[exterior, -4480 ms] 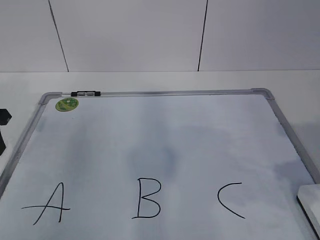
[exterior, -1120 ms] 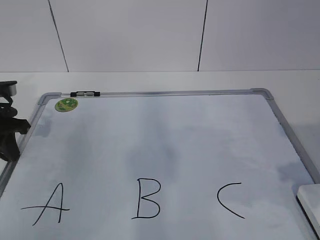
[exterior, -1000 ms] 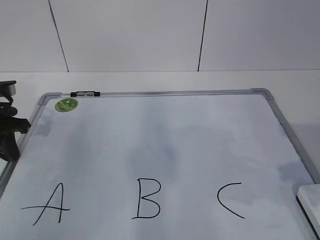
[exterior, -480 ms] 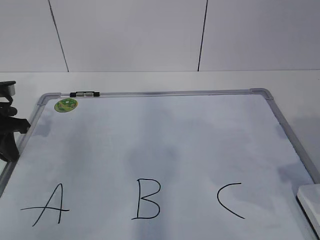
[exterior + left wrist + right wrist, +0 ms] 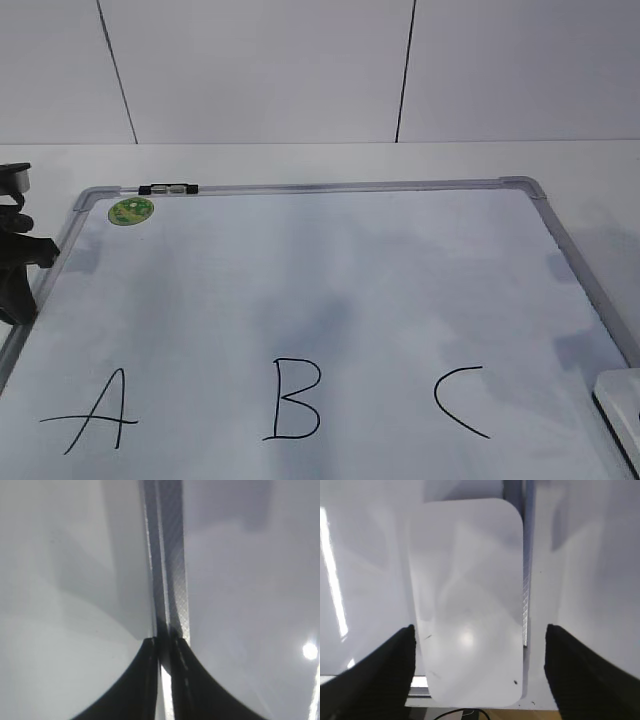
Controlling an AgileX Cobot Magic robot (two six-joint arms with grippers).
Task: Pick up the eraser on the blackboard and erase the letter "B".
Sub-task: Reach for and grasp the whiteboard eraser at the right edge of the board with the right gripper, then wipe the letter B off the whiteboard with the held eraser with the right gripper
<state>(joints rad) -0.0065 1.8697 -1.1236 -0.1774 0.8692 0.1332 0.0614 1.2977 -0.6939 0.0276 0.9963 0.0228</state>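
Observation:
The blackboard [image 5: 330, 260] is a white board in a grey frame lying flat, with the letters A, B [image 5: 293, 398] and C along its near edge. The white eraser [image 5: 622, 405] lies at the board's near right corner, cut off by the picture's edge. In the right wrist view the eraser [image 5: 467, 600] lies between my open right gripper's [image 5: 479, 632] two fingers, with a gap on each side. The right gripper is out of the exterior view. My left gripper [image 5: 18, 285] is at the board's left edge. Its fingers [image 5: 166, 645] are shut over the frame [image 5: 172, 555].
A small black-and-clear marker [image 5: 168, 188] lies on the far frame rail, beside a round green sticker [image 5: 130, 210]. The frame rail [image 5: 525, 605] runs along the eraser's right side. The table's near edge and a dark cable [image 5: 465, 713] show below the eraser.
The left arm came in at the board's left edge and has held nearly still for the last second. A shadow has spread over the board's right edge.

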